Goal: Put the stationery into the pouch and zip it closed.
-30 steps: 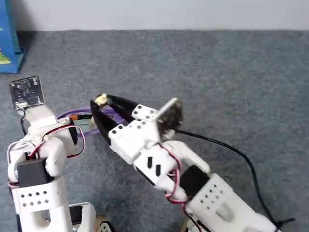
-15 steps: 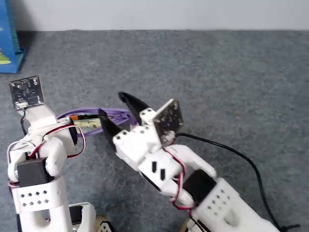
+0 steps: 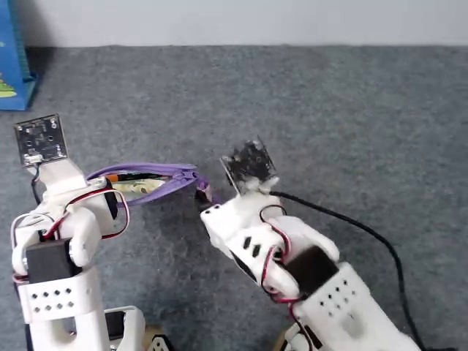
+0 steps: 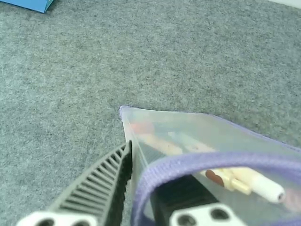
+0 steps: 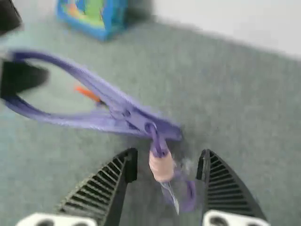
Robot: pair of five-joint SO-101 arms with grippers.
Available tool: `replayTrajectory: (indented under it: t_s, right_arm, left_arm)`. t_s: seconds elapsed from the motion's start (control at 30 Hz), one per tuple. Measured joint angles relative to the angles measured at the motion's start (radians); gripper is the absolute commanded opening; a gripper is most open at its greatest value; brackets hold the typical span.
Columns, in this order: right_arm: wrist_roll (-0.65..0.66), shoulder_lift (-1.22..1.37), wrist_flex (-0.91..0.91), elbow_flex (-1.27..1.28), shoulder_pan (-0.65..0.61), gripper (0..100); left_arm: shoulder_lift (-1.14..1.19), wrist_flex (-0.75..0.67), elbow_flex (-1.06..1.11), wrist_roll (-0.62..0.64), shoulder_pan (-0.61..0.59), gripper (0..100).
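Zipping step, stationery point(image 4: 249, 181) inside pouch point(image 3: 146, 183).
My right claw point(image 5: 167, 155), spread, straddles the zipper pull point(image 5: 160, 165) (left claw point(image 4: 141, 174) pinches the pouch); next I'd pinch and drag.

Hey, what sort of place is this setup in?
Likely a hobby or lab tabletop: a grey carpet-like mat, a plain white wall behind, and a colourful blue box at the edge.

The pouch point(image 4: 197, 136) is smooth translucent plastic with purple cloth edging, the carpet point(image 3: 351, 110) rough and matt
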Motion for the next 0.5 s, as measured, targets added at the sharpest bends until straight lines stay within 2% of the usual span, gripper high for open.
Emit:
replayTrajectory:
  t_s: [0.4, 0.5]
  right_arm:
    - [0.000, 0.316, -0.147, -0.002, 0.034, 19.4]
    - [0.000, 0.319, -0.149, -0.002, 0.058, 12.4]
  left_arm:
    - [0.000, 0.000, 0.000, 0.000, 0.000, 1]
    - [0.000, 0.000, 0.000, 0.000, 0.000, 1]
